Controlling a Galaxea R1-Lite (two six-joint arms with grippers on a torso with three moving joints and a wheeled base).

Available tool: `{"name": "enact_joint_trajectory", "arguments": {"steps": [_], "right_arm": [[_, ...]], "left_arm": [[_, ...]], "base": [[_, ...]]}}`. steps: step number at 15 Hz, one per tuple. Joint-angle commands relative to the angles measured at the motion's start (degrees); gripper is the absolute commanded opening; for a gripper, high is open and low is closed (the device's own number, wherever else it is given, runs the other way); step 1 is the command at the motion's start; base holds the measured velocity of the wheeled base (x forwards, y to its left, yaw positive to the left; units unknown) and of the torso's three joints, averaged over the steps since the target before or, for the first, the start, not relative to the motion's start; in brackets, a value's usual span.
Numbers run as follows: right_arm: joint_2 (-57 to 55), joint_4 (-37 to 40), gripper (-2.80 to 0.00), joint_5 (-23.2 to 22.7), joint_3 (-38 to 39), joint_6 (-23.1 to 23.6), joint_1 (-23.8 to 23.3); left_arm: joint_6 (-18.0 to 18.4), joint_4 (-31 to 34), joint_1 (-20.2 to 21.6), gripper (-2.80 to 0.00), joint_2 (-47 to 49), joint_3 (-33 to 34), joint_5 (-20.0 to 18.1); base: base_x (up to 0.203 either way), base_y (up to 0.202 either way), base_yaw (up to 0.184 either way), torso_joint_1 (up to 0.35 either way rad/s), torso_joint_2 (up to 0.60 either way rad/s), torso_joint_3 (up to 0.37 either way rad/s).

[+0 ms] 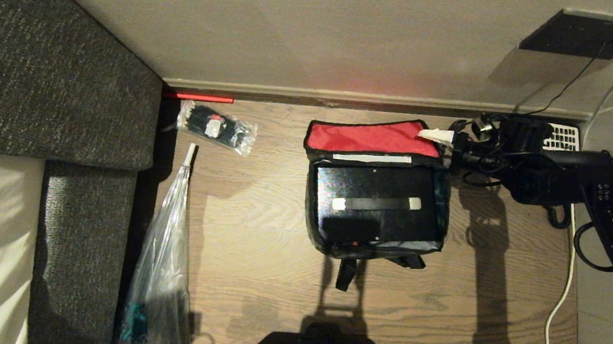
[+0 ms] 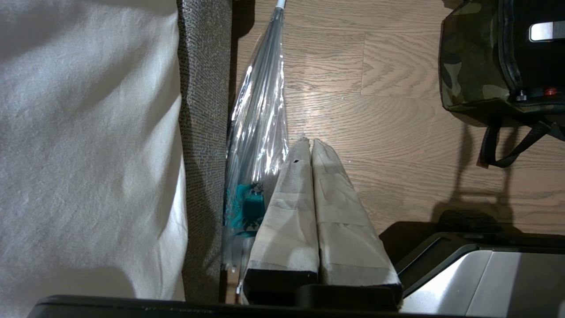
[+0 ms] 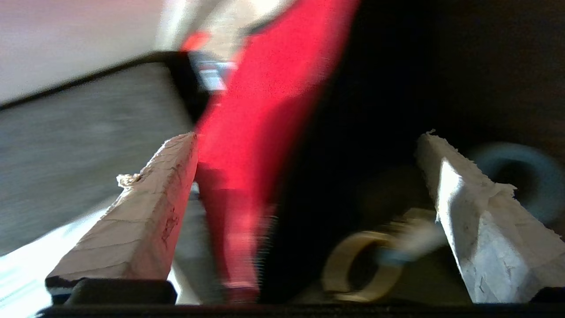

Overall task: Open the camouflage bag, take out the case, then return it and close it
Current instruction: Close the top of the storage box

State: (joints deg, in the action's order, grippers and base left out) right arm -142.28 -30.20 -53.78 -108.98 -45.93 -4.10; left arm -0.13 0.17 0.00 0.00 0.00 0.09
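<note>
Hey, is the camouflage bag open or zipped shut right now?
Open. The camouflage bag has its red inner lid flipped back toward the wall, and the case lies exposed inside.

right claw (image 3: 304, 176) gapes wide; left claw (image 2: 309, 148) pressed together.

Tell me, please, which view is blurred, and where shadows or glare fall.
Right wrist view: streaked with motion blur, the bag's red lid smeared between the right hand's fingers. Head view: sharp, long arm shadows on the floor, red glow on the wall. Left wrist view: sharp, glare on the plastic sleeve.
</note>
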Motion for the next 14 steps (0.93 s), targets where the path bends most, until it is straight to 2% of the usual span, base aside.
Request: {"name": "enact_joint_trajectory", "arguments": {"steps": [1,3,4,5,7,11,12,14], "right_arm": [[0.6,3.6,0.0,3.6,0.0,4.3,0.4],[0.9,5.8,0.0,9.7,0.0,10.5,0.9],[1.1,6.0,0.0,10.1,0.0,11.6,0.9],[1.2,5.8,0.0,9.8,0.0,9.7,0.9],[1.2,2.8,0.0,7.9,-0.1,3.3,1.1],[1.0,-12.3,0.0,5.5,-0.1,-20.1,2.5],[1.0,-14.5,0.0,4.8,-0.1,-23.3,2.8],[1.3,-14.3,0.0,4.1,-0.1,-23.9,2.9]], "left_arm": [[0.0,0.0,0.0,-2.8,-0.1,0.0,0.0],[0.0,0.0,0.0,-2.8,-0.1,0.1,0.0],[0.0,0.0,0.0,-2.8,-0.1,0.1,0.0],[0.0,0.0,0.0,-2.8,-0.1,0.1,0.0],[0.0,0.0,0.0,-2.8,-0.1,0.1,0.0],[0.0,0.0,0.0,-2.8,-0.1,0.1,0.0],[0.0,0.0,0.0,-2.8,-0.1,0.1,0.0],[0.0,0.0,0.0,-2.8,-0.1,0.0,0.0]], "base": [[0.0,0.0,0.0,0.0,0.0,0.0],[0.0,0.0,0.0,0.0,0.0,0.0],[0.0,0.0,0.0,0.0,0.0,0.0],[0.0,0.0,0.0,0.0,0.0,0.0],[0.0,0.0,0.0,0.0,0.0,0.0],[0.0,0.0,0.0,0.0,0.0,0.0],[0.0,0.0,0.0,0.0,0.0,0.0],[0.0,0.0,0.0,0.0,0.0,0.0]]}}
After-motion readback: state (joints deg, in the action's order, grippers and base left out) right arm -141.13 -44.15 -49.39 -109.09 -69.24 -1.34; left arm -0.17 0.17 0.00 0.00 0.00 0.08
